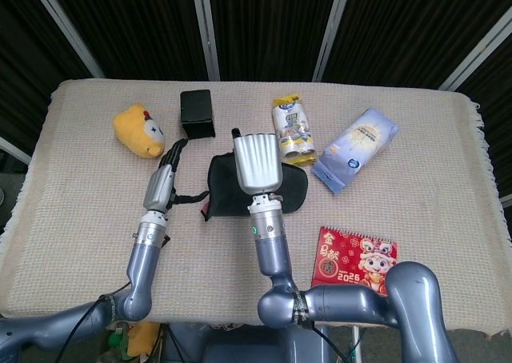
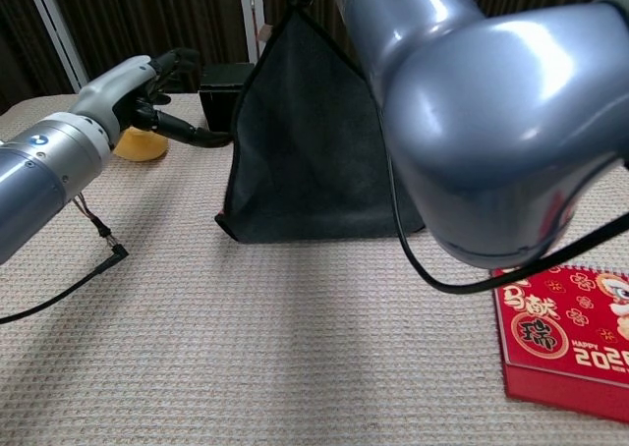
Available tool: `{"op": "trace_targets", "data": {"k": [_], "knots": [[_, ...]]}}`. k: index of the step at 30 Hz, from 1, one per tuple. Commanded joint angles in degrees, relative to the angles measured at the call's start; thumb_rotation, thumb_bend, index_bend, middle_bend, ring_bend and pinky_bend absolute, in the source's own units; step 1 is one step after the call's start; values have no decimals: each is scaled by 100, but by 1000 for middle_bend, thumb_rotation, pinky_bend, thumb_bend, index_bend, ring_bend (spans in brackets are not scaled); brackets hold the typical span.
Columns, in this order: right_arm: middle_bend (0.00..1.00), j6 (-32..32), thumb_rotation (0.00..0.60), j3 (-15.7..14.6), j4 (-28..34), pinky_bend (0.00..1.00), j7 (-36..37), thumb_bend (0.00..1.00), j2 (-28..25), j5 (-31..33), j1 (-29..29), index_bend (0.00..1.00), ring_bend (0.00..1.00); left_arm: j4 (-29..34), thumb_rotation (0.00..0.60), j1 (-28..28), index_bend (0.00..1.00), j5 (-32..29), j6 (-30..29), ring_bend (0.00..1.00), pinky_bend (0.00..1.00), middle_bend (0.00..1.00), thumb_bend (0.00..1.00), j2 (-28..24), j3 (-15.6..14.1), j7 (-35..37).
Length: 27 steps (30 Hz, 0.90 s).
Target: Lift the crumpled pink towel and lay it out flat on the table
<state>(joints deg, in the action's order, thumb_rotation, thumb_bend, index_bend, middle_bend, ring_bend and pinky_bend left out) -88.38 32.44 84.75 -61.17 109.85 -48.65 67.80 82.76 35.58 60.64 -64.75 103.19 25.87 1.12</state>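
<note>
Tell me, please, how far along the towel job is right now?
Done: the towel is lifted, hanging from the right hand. In hand: the left hand is at its side edge, open. Left: spreading it flat on the table.
</note>
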Motion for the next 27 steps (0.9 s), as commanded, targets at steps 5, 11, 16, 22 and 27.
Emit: {"op": "trace_targets", "data": {"k": [5,11,16,22,27], "knots": [[1000,-14,600,-7,-111,1000,-14,720,83,41,6,684,1000,1348,600,-418,0,56,21,0,0,0,76,-646,-463,101],[1000,-32,600,6,-131,1000,-17,721,131,21,32,684,1000,1545,600,-420,0,14,79,0,0,0,76,-632,-684,0],[1000,-55,600,20,-135,1000,-73,721,179,-1,79,684,1000,1481,600,-377,0,-39,59,0,0,0,76,-418,-873,-174],[1000,-91,600,80,-149,1000,-134,721,249,-4,148,684,1000,1177,600,-294,0,-31,-38,0,0,0,76,-46,-1035,-446],[1000,-110,600,130,-150,1000,-167,721,295,-27,214,684,1000,902,600,-191,0,-99,-41,0,0,0,76,180,-1035,-660]]}}
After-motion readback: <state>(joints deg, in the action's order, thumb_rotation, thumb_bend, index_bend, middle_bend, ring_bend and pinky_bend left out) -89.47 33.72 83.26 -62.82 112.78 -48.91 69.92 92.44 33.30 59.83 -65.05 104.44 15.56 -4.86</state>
